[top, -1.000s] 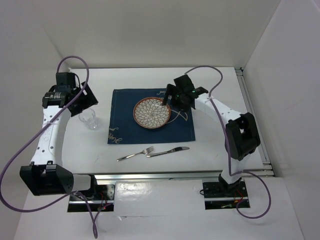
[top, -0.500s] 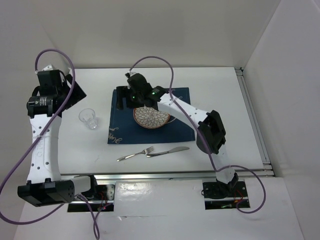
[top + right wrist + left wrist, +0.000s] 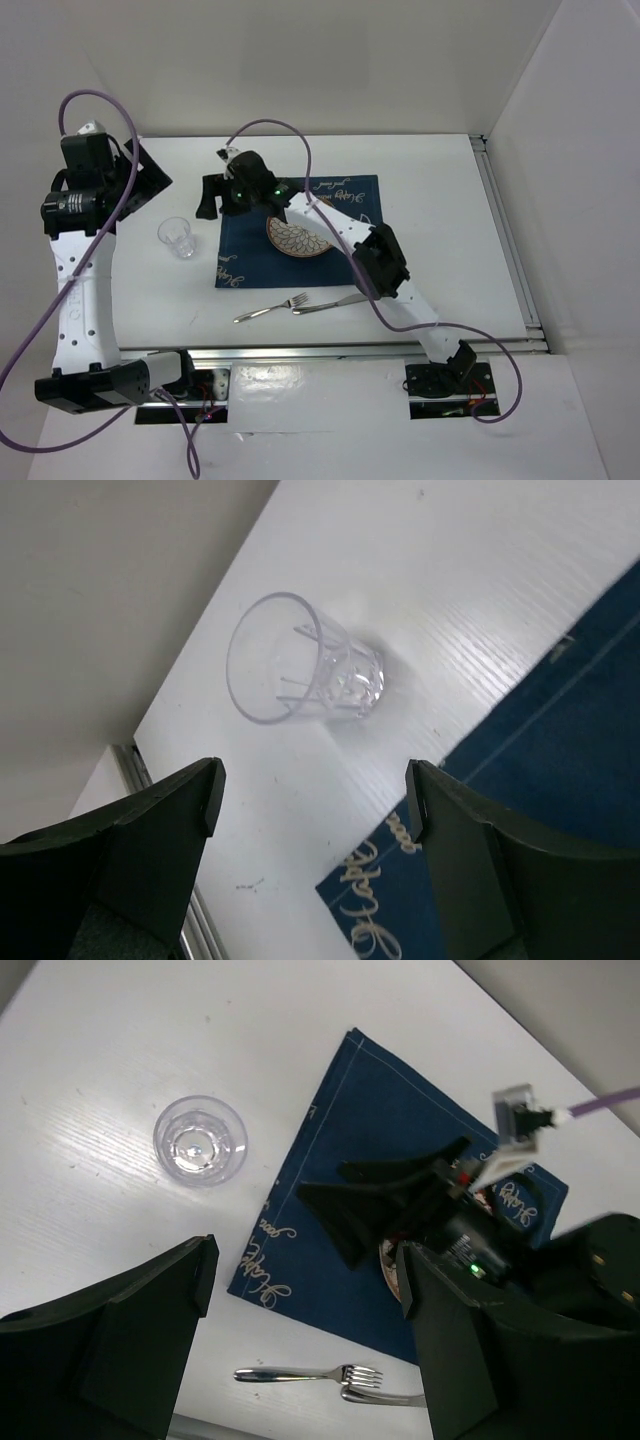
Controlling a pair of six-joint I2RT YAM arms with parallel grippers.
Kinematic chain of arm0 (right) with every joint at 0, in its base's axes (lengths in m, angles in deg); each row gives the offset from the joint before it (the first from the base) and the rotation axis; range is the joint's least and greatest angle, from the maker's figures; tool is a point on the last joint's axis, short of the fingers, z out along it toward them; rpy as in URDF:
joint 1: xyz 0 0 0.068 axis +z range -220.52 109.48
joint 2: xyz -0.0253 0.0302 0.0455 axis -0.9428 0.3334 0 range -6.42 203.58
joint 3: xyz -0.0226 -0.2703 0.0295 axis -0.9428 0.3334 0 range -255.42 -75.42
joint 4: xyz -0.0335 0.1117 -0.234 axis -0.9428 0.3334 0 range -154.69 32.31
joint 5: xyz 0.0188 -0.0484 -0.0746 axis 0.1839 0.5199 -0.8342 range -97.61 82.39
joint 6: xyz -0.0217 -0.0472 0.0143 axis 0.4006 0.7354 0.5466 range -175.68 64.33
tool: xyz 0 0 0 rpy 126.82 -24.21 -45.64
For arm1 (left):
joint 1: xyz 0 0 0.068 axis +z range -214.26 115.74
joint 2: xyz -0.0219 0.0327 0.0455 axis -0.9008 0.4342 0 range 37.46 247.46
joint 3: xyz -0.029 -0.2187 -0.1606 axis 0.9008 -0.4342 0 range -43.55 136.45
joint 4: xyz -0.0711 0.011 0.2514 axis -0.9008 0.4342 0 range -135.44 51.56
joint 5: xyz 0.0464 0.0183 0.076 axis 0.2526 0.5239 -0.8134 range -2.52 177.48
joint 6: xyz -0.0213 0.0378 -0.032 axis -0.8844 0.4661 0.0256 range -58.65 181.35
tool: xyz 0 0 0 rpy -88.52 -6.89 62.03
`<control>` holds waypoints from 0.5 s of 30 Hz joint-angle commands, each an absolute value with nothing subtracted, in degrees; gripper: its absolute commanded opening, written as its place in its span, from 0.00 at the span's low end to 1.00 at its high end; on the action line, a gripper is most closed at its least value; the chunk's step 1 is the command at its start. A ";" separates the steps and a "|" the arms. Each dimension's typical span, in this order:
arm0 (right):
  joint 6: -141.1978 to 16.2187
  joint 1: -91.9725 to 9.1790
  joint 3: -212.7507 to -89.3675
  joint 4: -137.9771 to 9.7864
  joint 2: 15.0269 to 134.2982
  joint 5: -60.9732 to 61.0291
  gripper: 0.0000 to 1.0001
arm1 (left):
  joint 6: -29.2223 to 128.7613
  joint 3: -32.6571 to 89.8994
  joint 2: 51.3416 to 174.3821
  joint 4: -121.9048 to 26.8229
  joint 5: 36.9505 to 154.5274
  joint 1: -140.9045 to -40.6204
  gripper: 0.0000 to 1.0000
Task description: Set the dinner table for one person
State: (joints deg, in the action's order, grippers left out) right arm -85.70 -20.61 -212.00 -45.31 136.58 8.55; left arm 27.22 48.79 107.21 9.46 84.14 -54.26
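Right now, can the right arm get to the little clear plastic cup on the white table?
Probably yes. The right gripper is open and aimed at the small clear cup, with only bare white tabletop between them; the navy cloth placemat lies off to the side.

Plain matte white dinner table (image 3: 440, 200). Navy blue placemat (image 3: 240, 255) at frame centre, white script lettering, pale stitched border. Brown-rimmed plate (image 3: 295, 240), white-and-brown petal pattern. Clear glass (image 3: 178, 238). Silver fork (image 3: 270, 309), knife (image 3: 330, 305). Purple cables (image 3: 270, 125).

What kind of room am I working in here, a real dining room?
Probably not: it looks like a lab test cell. Plain white panels box in the dinner table, and a metal rail edges it.
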 commanded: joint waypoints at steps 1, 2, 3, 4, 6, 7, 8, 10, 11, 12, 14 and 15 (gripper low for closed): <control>-87.49 -20.07 -218.06 -53.60 141.66 13.04 0.84 | 25.75 49.71 104.87 8.88 87.65 -53.98 0.90; -88.62 -20.07 -218.07 -54.40 142.37 13.04 0.84 | 26.45 49.70 104.87 8.88 87.65 -53.98 0.90; -88.63 -20.07 -218.68 -56.15 142.90 13.65 0.84 | 26.46 49.70 104.87 8.88 87.13 -53.98 0.90; -89.50 -20.07 -218.69 -56.77 143.78 13.66 0.84 | 26.46 49.70 104.87 9.66 86.26 -53.98 0.90; -89.51 -20.07 -218.69 -57.56 144.57 13.66 0.84 | 26.98 50.23 105.40 10.98 84.76 -53.98 0.90; -89.51 -20.07 -219.38 -57.57 145.53 13.66 0.84 | 26.98 50.23 105.40 10.99 84.06 -53.98 0.90; -89.51 -20.07 -219.39 -57.57 145.54 13.66 0.84 | 26.98 50.23 105.40 10.99 84.05 -53.98 0.90; -89.51 -19.55 -220.53 -58.10 146.25 14.18 0.84 | 26.98 49.45 104.79 10.37 84.05 -53.98 0.90; -89.51 -19.55 -220.53 -57.40 146.25 14.18 0.84 | 26.98 48.92 104.78 9.59 84.05 -53.98 0.90; -89.51 -19.55 -220.53 -56.61 145.64 12.88 0.84 | 27.59 47.52 104.78 9.58 84.05 -53.98 0.90; -88.99 -19.55 -217.47 -53.72 141.45 11.47 0.91 | 27.60 46.11 105.30 8.97 81.95 -53.98 0.90; -88.99 -20.16 -214.93 -53.18 138.98 10.94 0.93 | 27.60 45.58 105.83 8.97 80.98 -53.98 0.90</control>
State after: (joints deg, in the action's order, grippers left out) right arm -89.28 -20.39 -216.11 -52.46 146.24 12.42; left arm 26.76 47.15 105.77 10.05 83.90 -54.29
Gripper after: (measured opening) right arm 0.915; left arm 0.899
